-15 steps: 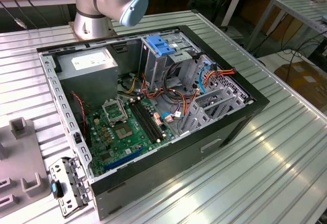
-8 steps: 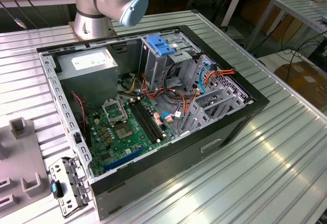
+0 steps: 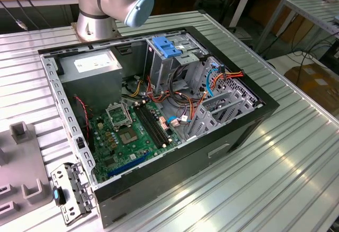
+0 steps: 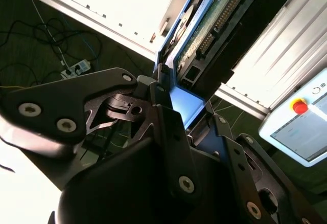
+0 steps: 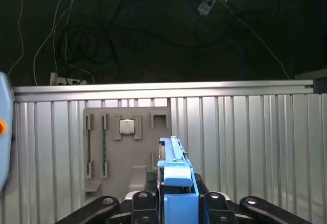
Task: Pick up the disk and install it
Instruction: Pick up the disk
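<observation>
The disk point(image 5: 176, 170) stands on edge between my fingers in the first wrist view, with its blue plastic rail facing the camera. In the second wrist view the disk point(image 4: 214, 19) shows its green circuit-board side and a blue rail running into the black jaws. My gripper point(image 5: 176, 206) is shut on it, high above the ribbed metal table point(image 5: 245, 147). The open computer case point(image 3: 254, 110) lies on that table in the exterior view, with the arm's base point(image 3: 98, 23) behind it.
Inside the case sit a grey power-supply box point(image 3: 92, 65), a green motherboard point(image 3: 127, 136), loose cables and a tall metal cage topped by a blue bracket point(image 3: 167, 46). A grey fixture plate point(image 5: 127, 157) carries a square chip point(image 5: 126, 126). A pendant with a red button point(image 4: 301, 127) is nearby.
</observation>
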`<state>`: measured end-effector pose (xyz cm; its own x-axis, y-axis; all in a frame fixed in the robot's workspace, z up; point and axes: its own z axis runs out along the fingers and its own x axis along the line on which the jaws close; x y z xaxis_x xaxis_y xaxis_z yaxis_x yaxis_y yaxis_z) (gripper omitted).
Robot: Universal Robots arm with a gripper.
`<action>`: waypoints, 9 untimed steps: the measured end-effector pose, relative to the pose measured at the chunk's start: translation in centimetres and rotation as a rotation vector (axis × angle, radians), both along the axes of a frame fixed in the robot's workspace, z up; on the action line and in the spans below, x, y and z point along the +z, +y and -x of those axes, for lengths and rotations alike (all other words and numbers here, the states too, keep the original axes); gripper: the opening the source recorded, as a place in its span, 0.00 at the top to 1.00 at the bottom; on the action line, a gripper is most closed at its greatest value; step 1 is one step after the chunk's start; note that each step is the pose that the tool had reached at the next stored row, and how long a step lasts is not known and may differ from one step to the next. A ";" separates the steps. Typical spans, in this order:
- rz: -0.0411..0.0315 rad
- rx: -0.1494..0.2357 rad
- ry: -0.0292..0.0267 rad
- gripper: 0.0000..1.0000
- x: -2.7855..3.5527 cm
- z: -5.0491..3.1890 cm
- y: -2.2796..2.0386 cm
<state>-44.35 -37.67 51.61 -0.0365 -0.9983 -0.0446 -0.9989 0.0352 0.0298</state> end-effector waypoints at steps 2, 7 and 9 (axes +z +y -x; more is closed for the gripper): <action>-0.0001 0.000 -0.0001 0.63 -0.01 -0.39 0.00; 0.0000 0.000 0.0000 0.63 0.00 -1.47 0.00; -0.0001 0.000 -0.0001 0.63 0.00 -1.89 0.00</action>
